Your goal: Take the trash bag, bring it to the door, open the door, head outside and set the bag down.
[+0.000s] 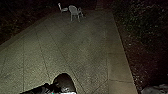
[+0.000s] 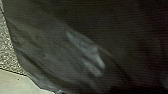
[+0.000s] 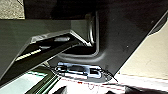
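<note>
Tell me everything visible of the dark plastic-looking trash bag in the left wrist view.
The dark, thin plastic-looking trash bag shows close up, with long creases, pale sheen patches and a curved outer edge. Past that edge lie speckled grey paving and a smoother pale slab. Its opening, full shape, pose and what touches it can't be made out.

broad black plate (image 3: 117, 37), dark bar (image 3: 50, 50) with pale edges, black left arm (image 1: 38, 90).

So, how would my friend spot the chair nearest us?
Look up the paving to its far end. There stands the near chair, pale, its rounded back showing wide. It looks bigger than the side-on chair left of it.
</note>
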Motion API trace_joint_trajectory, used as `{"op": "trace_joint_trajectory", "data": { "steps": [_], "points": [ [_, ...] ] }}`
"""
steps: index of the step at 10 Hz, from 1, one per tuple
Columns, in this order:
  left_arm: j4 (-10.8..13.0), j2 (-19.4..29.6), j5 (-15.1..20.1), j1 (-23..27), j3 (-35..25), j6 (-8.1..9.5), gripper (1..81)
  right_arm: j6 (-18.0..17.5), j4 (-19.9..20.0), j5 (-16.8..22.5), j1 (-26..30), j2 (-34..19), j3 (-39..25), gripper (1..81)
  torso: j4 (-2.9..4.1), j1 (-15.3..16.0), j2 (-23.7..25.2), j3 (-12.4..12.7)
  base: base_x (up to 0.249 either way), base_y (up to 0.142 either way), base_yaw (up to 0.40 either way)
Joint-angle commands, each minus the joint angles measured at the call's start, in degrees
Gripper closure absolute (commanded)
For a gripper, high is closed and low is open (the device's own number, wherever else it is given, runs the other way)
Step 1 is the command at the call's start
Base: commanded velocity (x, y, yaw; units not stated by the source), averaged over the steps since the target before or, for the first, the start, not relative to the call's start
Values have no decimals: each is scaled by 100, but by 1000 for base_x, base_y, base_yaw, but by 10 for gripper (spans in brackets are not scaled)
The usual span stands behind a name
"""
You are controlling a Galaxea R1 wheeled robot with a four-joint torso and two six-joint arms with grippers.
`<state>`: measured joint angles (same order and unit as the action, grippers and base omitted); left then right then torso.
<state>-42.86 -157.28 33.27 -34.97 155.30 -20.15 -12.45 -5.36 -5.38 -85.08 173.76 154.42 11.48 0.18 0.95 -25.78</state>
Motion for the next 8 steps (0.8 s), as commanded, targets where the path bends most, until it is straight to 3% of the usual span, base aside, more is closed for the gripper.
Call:
{"op": "trace_joint_trajectory", "data": {
  "steps": [1, 3, 5, 6, 7, 8],
  "points": [
    [-179, 329, 619, 742, 300, 29, 10, 41, -44, 406, -49, 152, -124, 10, 0, 0, 0, 0, 0, 0, 0],
    [-170, 293, 628, 672, 265, 20, 10, 32, -17, 397, -49, 152, -132, 10, 0, 0, 0, 0, 0, 0, 0],
    [-91, 67, 612, 137, 299, -32, 10, 23, -9, 379, -49, 161, -132, 10, 0, 0, 0, 562, 0, 0, 0],
    [15, -23, 602, -216, 300, -59, 10, 23, -9, 371, -49, 161, -132, 10, -139, 2, -2, 619, 0, 0, 0],
    [111, -171, 541, -663, 300, -137, 10, 23, -9, 371, -49, 161, -132, 10, -341, 5, -4, 737, 0, 0, 0],
    [111, -278, 321, -1111, 300, -314, 10, 23, 0, 362, -49, 161, -132, 10, -461, 5, -4, 847, 0, 0, 0]
  ]
}}
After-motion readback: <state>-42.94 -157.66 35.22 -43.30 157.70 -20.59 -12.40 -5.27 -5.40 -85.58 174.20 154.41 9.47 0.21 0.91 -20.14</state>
